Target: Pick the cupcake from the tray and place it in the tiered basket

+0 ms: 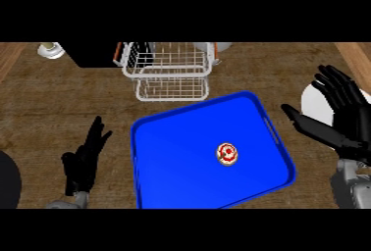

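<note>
Cupcake [226,154] with pale icing and a red dab on top sits alone on the blue tray [181,169], a little right of the tray's middle, with nothing touching it. The head view is the only one to go by. It shows the wire tiered basket [170,73] just beyond the tray's far edge, beside a black box [94,55] and not far from a small pale jar [49,49] at the back of the wooden counter [58,103]. The right hand [340,115] hovers off the tray's right side, over a white plate [310,100]. Its fingers are straight and spread, its thumb points toward the tray, and it holds nothing. The left hand [85,159] rests left of the tray, fingers straight and pointing away from the robot, equally empty. Neither hand touches the cupcake, so the pick is not yet begun, and the right hand looks the nearer one for it. I'd guess the cupcake is light, soft and crumbly, with icing that smears, and that it may slide on the smooth tray if nudged. The safest hold is probably low around its sides, thumb against fingers, keeping off the top and keeping it upright all the way to the basket.
</note>
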You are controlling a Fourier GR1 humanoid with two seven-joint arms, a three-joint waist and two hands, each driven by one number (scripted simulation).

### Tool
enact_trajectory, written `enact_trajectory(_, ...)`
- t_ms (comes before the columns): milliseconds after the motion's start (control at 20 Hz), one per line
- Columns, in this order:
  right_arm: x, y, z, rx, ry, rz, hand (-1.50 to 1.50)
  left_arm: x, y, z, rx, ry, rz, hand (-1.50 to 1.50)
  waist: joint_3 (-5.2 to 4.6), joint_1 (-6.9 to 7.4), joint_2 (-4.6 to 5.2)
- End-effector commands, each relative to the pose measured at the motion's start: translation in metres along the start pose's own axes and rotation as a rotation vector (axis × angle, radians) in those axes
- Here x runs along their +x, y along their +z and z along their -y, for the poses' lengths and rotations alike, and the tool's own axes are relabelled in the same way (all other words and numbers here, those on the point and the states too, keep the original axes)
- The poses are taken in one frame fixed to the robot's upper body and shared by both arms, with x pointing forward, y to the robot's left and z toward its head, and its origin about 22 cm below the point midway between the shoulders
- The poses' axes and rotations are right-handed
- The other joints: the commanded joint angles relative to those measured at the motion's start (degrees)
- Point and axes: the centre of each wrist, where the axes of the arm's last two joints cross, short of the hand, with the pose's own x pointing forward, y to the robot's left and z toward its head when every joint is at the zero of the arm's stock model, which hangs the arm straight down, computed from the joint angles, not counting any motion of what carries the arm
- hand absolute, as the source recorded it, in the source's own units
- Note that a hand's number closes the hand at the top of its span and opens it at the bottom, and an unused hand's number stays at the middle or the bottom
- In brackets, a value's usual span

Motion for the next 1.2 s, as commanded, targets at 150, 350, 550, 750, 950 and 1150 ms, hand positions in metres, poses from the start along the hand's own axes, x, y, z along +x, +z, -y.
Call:
enact_trajectory(150, 0.034, 0.029, 0.025, 0.140, 0.083, -0.013, -1.50, -0.016, 0.020, -0.018, 0.020, -0.039, -0.122, 0.00, -0.26, 0.34, 0.14)
enact_trajectory(350, 0.047, 0.043, 0.009, 0.354, 0.314, -0.198, -1.50, -0.020, 0.028, 0.011, 0.019, -0.038, -0.107, 0.00, -0.45, 0.43, 0.01)
enact_trajectory(550, 0.083, 0.050, 0.009, 0.500, 0.590, -0.220, -1.50, -0.016, 0.022, 0.002, 0.002, -0.037, -0.115, 0.00, -0.56, 0.21, -0.04)
enact_trajectory(750, 0.108, 0.063, -0.005, 0.519, 0.811, -0.233, -1.50, -0.015, 0.026, -0.003, -0.001, -0.046, -0.106, 0.00, -0.56, 1.28, 0.03)
enact_trajectory(950, 0.126, 0.083, -0.032, 0.464, 0.919, -0.246, -1.50, -0.007, 0.021, 0.001, 0.003, -0.051, -0.097, 0.00, -0.46, 1.50, 0.15)
enact_trajectory(1150, 0.120, 0.094, -0.061, 0.457, 0.945, -0.250, -1.50, -0.017, 0.021, 0.008, 0.007, -0.053, -0.119, 0.00, -0.40, 1.28, 0.35)
